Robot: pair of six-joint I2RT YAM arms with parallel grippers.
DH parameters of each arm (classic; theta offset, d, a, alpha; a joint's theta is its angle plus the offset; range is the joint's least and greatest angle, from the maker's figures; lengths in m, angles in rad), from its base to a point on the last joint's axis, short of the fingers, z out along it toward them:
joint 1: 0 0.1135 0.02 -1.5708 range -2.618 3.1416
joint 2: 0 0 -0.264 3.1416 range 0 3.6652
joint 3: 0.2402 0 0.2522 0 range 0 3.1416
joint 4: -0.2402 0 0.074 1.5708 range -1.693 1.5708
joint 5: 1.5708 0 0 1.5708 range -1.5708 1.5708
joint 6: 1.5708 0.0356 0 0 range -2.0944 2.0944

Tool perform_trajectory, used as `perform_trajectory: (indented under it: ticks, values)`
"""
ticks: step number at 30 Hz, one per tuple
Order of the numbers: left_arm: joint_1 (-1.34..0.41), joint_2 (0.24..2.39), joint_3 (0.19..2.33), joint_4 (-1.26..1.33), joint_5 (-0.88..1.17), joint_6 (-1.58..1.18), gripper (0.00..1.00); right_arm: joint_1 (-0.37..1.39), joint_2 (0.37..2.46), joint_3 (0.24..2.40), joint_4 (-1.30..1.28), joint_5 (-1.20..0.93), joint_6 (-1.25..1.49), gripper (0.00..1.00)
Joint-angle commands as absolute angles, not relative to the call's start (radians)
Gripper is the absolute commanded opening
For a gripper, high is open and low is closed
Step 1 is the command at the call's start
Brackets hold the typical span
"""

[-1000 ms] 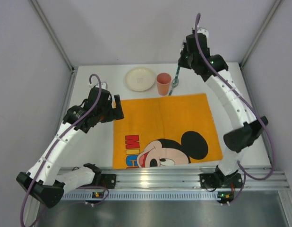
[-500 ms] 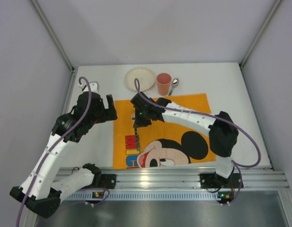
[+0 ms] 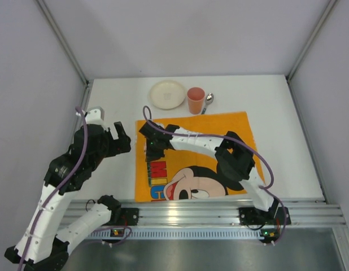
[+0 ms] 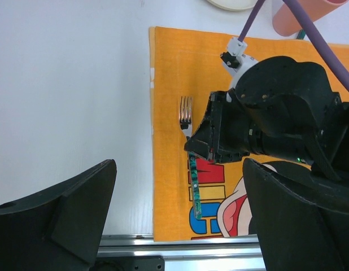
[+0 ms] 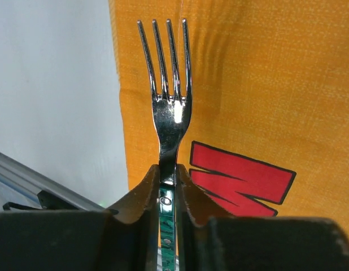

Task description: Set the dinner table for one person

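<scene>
Now the right gripper [image 5: 169,169] pinches a fork [image 5: 171,107] by its neck, seemingly just over the orange mat's [image 3: 219,130] left edge on the white table [image 3: 270,113], while the left gripper [image 3: 122,138] gapes wide, empty.

The fork [image 5: 170,101] is polished metal, mirror-bright at the neck, and its handle is a glossy patterned green (plastic or enamel, I cannot tell). The mat [image 5: 248,84] under it is orange cloth with a visible coarse weave. The dinner table [image 4: 67,84] is smooth, matt white; its near rail [image 3: 219,210] is ribbed bare aluminium with a dull shine. The right gripper [image 5: 170,169] has dark fingers [image 5: 143,197] of hard plastic with a faint sheen; the left gripper [image 3: 123,138] looks matt black. The cup [image 3: 195,100] is matt pinkish plastic, the plate [image 3: 168,94] smooth cream, the spoon [image 3: 208,98] shiny metal.
</scene>
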State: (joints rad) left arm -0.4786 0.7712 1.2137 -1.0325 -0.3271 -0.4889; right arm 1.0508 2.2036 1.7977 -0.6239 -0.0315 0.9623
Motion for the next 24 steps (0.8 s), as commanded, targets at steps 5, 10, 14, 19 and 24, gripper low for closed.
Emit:
perform_trajectory:
  ticks: [5,10,14,19,24]
  values:
    - [-0.474,0.741,1.174,-1.048,-0.325,-0.471,0.99,1.060,2.269,1.934,-0.686,-0.037,0.959,0.64]
    - [-0.474,0.746,1.177,-1.032,-0.318,-0.454,0.99,1.057,2.203,1.974,-0.745,-0.012,0.931,0.73]
    - [-0.474,0.735,1.166,-1.026,-0.302,-0.440,0.99,1.028,2.016,1.922,-0.764,0.121,0.855,0.72]
    - [-0.474,0.747,1.118,-1.000,-0.319,-0.428,0.99,0.895,1.736,1.800,-0.765,0.297,0.730,0.70]
    - [-0.472,0.843,1.072,-0.933,-0.327,-0.486,0.99,0.561,1.673,1.750,-0.735,0.350,0.562,0.62]
